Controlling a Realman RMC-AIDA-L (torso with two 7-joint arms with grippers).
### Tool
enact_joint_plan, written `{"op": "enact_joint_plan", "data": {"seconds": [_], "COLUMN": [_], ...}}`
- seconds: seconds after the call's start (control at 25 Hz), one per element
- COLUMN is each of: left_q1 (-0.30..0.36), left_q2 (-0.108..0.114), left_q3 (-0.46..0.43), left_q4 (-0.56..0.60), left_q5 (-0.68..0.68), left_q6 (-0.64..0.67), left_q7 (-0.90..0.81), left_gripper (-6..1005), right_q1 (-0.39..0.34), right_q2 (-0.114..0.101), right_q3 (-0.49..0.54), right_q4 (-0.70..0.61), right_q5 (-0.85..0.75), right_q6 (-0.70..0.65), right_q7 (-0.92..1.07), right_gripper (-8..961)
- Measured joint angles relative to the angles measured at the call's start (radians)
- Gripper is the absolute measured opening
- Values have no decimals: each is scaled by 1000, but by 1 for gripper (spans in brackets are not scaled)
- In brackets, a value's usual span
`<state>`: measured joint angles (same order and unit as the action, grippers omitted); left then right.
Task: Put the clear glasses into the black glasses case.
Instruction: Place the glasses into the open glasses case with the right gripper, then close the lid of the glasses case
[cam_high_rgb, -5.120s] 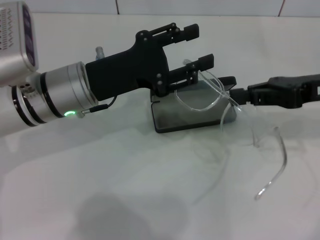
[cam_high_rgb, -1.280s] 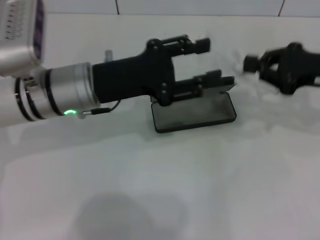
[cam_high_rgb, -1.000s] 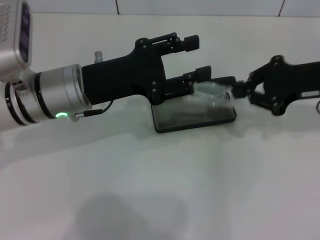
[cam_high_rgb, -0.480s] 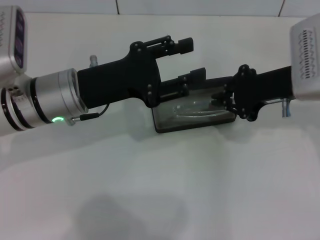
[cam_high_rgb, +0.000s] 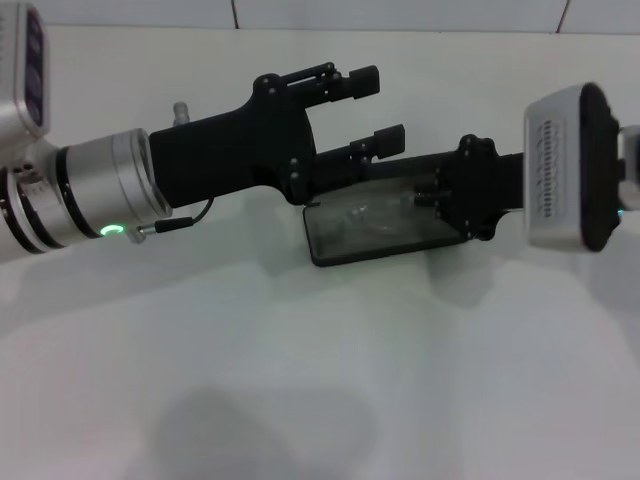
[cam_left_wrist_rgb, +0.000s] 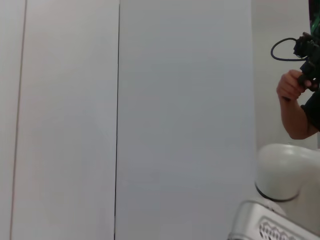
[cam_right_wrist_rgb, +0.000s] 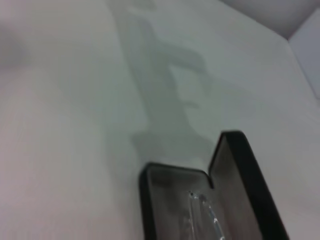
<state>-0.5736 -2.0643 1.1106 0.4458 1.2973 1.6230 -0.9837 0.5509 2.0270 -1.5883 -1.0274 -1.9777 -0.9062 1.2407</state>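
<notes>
The black glasses case (cam_high_rgb: 345, 246) lies open on the white table in the head view. The clear glasses (cam_high_rgb: 366, 212) rest inside on the grey lining. My right gripper (cam_high_rgb: 428, 194) reaches in from the right, low over the case's right end and the glasses. My left gripper (cam_high_rgb: 380, 106) hovers open just behind the case with nothing between its fingers; its lower finger is close to the lid. The right wrist view looks into the case (cam_right_wrist_rgb: 146, 200), showing its raised lid (cam_right_wrist_rgb: 250, 180) and the glasses (cam_right_wrist_rgb: 202, 216) inside.
The white table (cam_high_rgb: 300, 380) stretches in front of the case, with a tiled wall behind it. In the left wrist view a person's arm (cam_left_wrist_rgb: 292, 107) shows at the far side, next to a white arm housing (cam_left_wrist_rgb: 280, 170).
The glasses hung from the right gripper beside the case; now they lie inside it. The right arm has moved left over the case's end. The left gripper drifted slightly left.
</notes>
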Motion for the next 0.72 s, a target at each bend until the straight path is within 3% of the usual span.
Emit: {"op": "enact_joint_plan", "data": {"seconds": [0.12,0.36,0.48,0.6,0.72], "left_q1": [-3,-12,-12,-10,-11], "left_q2": [1,7,8,9,8], "left_q3": [0,0,0,-1,-14], "left_q4": [0,1,1,1,-2], "left_q5": [1,2,1,1,1], "left_q6": [-10,-13,-18,-22,-27], "left_q7": [2,3,0,-1,-1], "left_gripper": [678,679,680,681,682], "right_q1": [-10,-12,-17,-42,-63], "right_q2": [1,-4,-4,-6,-6], "right_q3": [-48,-52,-38,10,155], "right_q4": [-5,-15,-29,-58,-63], "right_q5": [20,95,98,98,126], "right_q6": [56,25,-15,-70,-228], "right_q7": [-2,-3,-2,2,3], "right_gripper": [67,68,146,223,278]}}
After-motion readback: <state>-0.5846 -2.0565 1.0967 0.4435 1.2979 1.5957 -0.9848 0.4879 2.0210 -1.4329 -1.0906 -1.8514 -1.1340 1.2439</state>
